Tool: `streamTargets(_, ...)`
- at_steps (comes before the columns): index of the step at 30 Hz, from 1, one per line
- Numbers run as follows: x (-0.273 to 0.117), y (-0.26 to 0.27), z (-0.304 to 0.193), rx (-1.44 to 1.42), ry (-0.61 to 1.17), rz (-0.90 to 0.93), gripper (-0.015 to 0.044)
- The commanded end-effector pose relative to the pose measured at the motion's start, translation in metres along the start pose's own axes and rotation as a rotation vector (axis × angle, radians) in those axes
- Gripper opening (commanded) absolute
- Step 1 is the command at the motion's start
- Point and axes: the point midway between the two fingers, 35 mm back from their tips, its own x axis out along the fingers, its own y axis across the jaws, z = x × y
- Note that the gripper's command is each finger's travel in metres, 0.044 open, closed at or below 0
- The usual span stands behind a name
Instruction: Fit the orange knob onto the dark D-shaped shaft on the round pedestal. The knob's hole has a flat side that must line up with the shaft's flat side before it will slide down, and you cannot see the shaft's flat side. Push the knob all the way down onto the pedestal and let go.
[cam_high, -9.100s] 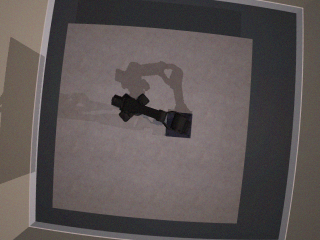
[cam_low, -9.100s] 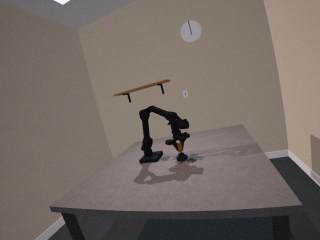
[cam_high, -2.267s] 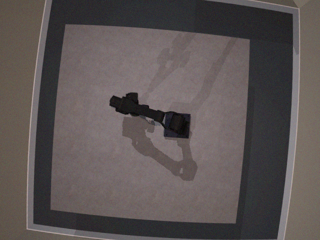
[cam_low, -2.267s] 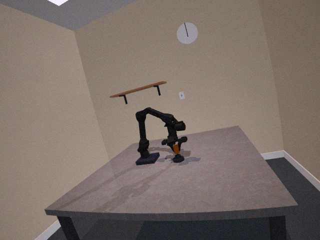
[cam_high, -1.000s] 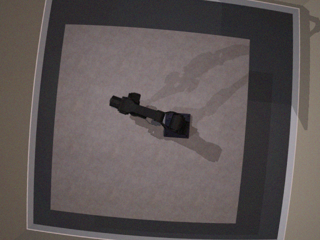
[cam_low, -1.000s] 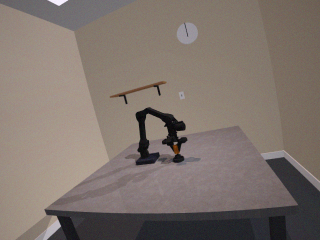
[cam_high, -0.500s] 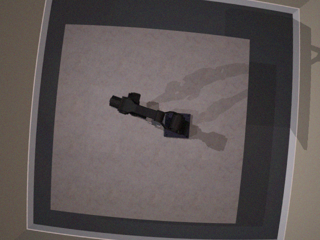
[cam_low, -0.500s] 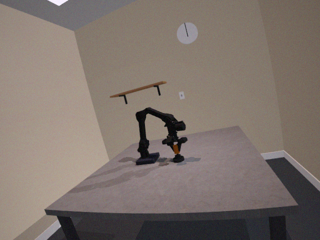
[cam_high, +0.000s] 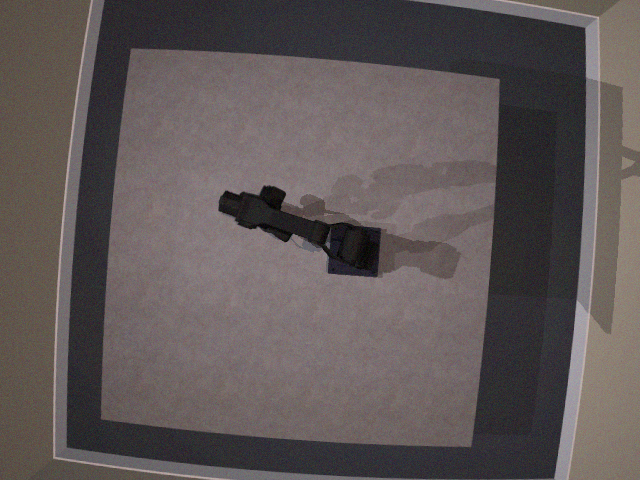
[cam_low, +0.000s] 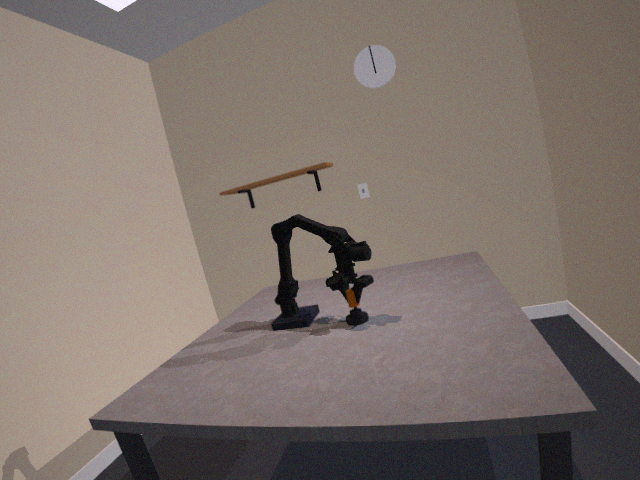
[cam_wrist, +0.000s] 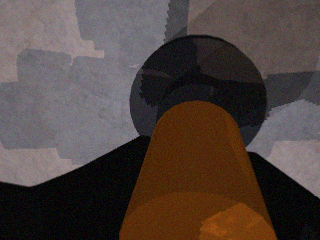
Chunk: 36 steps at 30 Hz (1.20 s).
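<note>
The orange knob (cam_low: 352, 298) (cam_wrist: 197, 160) is upright between the fingers of my gripper (cam_low: 353, 301) (cam_wrist: 195, 153), which is shut on it. The round dark pedestal (cam_low: 356, 318) (cam_wrist: 230, 62) stands on the table under the knob. In the exterior view the knob's lower end is just above the dark raised part at the pedestal's middle; whether they touch cannot be told. In the wrist view the knob covers the near part of the pedestal and the shaft cannot be made out. The arm hides knob and pedestal in the top view.
The arm's square dark base (cam_high: 338, 267) (cam_low: 294, 322) stands on the table (cam_high: 258, 351) (cam_low: 361, 377), a short way from the pedestal. Shadows of the arm fall across the table around them. A wooden shelf (cam_low: 279, 178) hangs on the wall behind.
</note>
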Motion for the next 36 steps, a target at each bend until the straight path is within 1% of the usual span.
streamTargets(1, 0.0012, 0.0001, 0.0001, 0.012, -0.001, 0.004, 0.0)
streamTargets(25, 0.0032, 0.0006, 0.0001, 0.012, -0.001, 0.004, 0.0)
streamTargets(31, -0.0021, 0.0006, 0.0002, 0.012, -0.001, 0.004, 0.0)
streamTargets(36, -0.0022, 0.0009, 0.0001, 0.137, -0.001, 0.004, 0.0)
